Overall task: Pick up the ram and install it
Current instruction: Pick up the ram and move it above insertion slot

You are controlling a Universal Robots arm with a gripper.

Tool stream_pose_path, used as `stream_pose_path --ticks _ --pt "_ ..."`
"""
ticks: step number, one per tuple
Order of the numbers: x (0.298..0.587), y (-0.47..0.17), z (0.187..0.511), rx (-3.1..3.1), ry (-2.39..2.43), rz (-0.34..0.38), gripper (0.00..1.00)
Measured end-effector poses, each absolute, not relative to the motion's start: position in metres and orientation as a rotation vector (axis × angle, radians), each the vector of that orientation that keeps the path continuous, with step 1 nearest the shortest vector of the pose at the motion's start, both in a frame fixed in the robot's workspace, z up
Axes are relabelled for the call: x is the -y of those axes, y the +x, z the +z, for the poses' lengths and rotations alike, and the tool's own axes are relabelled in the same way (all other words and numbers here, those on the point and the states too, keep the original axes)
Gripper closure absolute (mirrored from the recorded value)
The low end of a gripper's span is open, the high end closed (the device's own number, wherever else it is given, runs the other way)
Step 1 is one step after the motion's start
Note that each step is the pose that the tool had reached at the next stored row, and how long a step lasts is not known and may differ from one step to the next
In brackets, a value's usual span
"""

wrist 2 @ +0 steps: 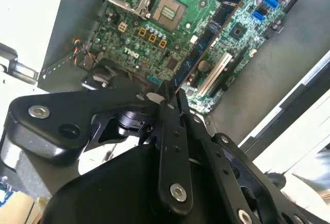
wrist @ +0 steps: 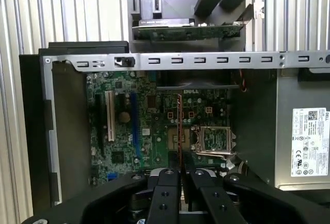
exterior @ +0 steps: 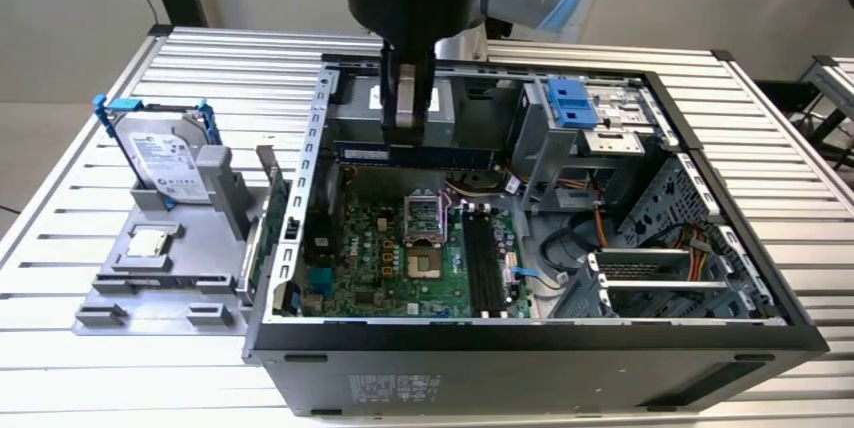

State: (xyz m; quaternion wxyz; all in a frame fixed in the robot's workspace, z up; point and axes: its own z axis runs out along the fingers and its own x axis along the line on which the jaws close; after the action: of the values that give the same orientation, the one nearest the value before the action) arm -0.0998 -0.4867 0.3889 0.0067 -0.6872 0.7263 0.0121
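The ram [exterior: 454, 157] is a long dark stick held level over the far end of the motherboard [exterior: 380, 268], beyond the open processor socket [exterior: 423, 223]. My gripper [exterior: 404, 136] hangs straight down from above and is shut on the stick near its middle. In the first wrist view the ram [wrist 2: 206, 41] [wrist: 179, 131] shows edge-on, and in the second with its broad face at a slant, running out from between the closed fingers [wrist 2: 166, 112] of the gripper [wrist: 180, 173]. The black memory slots [exterior: 483, 263] lie nearer the front, at the exterior view's right of the socket, running crosswise to the held stick.
The open computer case [exterior: 534, 333] lies on a ribbed metal table [exterior: 80, 248]. A silver hard drive in a blue frame [exterior: 167, 158] and a small square chip [exterior: 150, 241] sit on a grey fixture at the exterior view's left. Drive cages and cables [exterior: 627, 238] fill the case's right half.
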Motion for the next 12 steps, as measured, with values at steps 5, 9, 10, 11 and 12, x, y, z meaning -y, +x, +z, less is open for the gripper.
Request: stream_pose_path --ticks 5,9,10,11,12 --pt "0.487 -0.088 0.389 -2.272 -2.150 0.038 1.00" --pt "0.487 -0.078 0.389 -2.272 -2.150 0.038 1.00" --pt "0.487 -0.076 0.389 -2.272 -2.150 0.038 1.00" --pt "0.487 -0.074 0.389 -2.272 -2.150 0.038 1.00" --pt "0.487 -0.072 0.389 -2.272 -2.150 0.038 1.00"
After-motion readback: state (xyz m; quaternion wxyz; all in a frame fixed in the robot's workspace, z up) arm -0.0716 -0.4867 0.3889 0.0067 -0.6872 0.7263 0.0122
